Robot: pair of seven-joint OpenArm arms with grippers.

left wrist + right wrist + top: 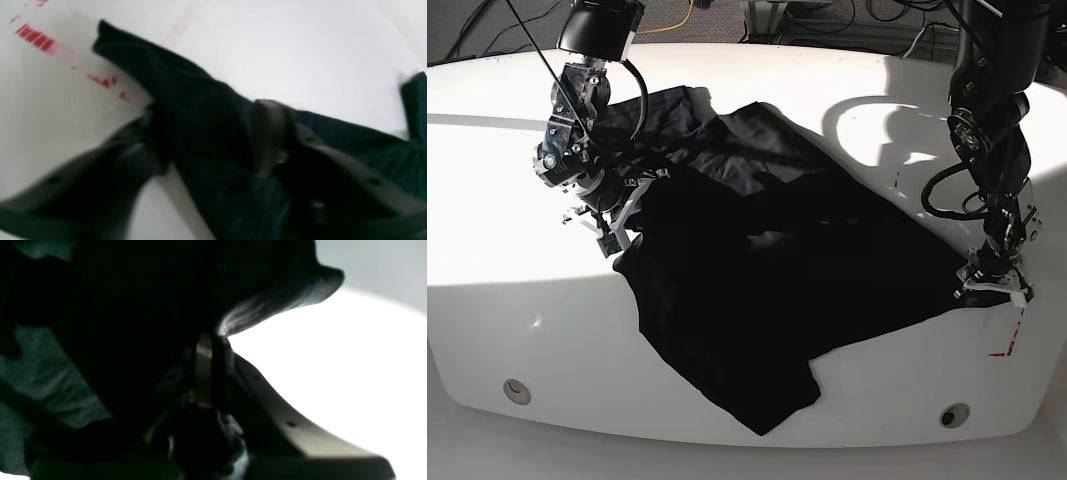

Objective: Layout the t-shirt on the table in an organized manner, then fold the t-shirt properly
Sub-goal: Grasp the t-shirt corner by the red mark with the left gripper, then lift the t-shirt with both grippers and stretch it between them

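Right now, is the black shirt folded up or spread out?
Mostly spread out, not neatly folded. The plain black fabric t-shirt lies open across the glossy white table, with wrinkled, overlapping fabric near the top.

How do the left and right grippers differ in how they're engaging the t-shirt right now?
The left gripper sits low at the table surface on the t-shirt edge near the red dashed mark; the right gripper holds its edge raised off the table. In the wrist views, the left gripper's fingers straddle cloth with table visible around, while cloth drapes over most of the right's view. Only the right looks shut on fabric.
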